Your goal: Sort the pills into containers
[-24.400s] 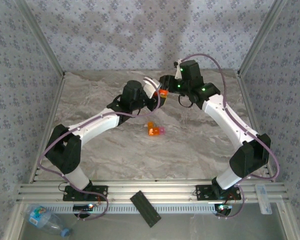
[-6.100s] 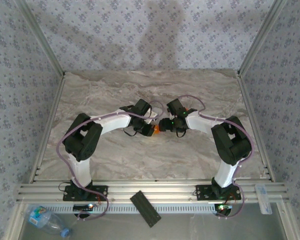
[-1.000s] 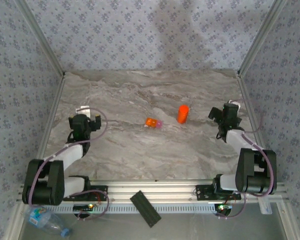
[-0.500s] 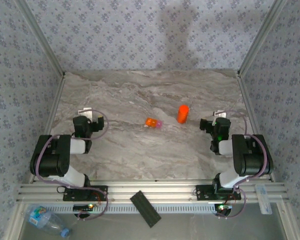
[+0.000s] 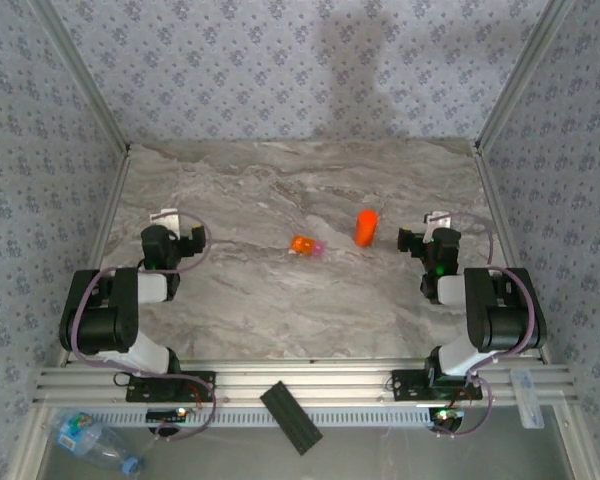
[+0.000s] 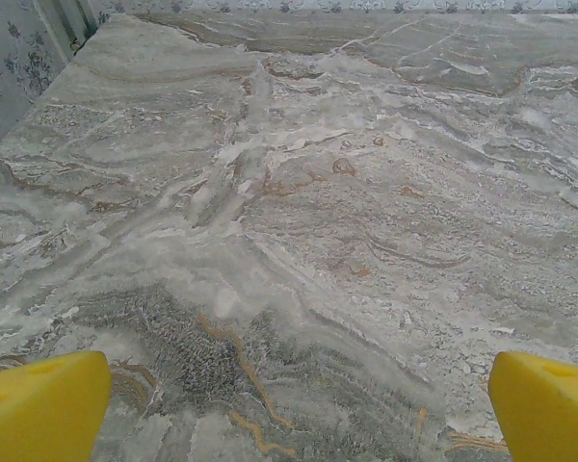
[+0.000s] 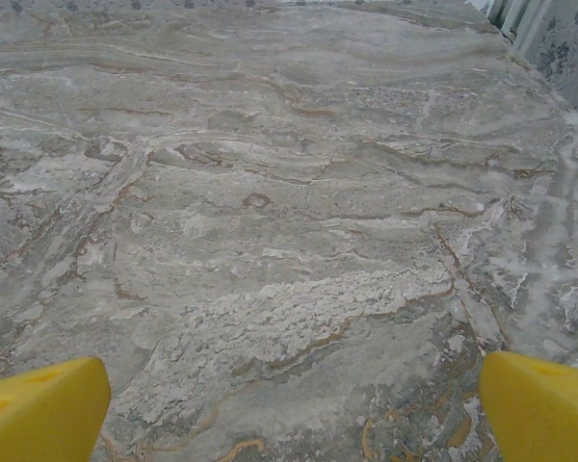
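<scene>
My left gripper (image 6: 294, 404) and right gripper (image 7: 291, 409) are both spread wide, holding nothing, low over the table (image 5: 280, 180). In the top view the bottle (image 5: 366, 227) stands upright just right of centre; the compartment (image 5: 302, 244) lies near its left.

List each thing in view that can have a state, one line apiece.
Left end effector, open, empty.
Right end effector, open, empty.
Pill bottle, upright, ungripped.
Small orange compartment, set down, ungripped.
Black bar, lying flat.
Plastic bottle, on its side.
</scene>
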You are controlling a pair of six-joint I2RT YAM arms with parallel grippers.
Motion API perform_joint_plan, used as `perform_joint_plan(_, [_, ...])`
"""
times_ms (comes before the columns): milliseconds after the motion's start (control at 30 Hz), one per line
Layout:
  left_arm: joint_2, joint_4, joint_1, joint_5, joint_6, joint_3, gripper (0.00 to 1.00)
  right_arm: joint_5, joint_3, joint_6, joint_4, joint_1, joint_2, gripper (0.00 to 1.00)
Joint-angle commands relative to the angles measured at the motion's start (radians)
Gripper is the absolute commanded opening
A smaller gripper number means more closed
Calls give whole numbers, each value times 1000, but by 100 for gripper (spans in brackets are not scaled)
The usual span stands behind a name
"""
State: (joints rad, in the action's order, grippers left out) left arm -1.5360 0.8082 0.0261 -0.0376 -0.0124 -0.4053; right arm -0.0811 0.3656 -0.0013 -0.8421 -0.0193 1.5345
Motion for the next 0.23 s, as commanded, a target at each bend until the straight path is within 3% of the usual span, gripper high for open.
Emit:
perform_joint_plan(0, [0, 2, -3, 13, -13, -10, 100, 19, 21, -17, 6, -7, -1, 100])
perform_joint_plan(200, [0, 2, -4, 13, -12, -10, 100, 29, 13, -17, -5, -9, -7, 100])
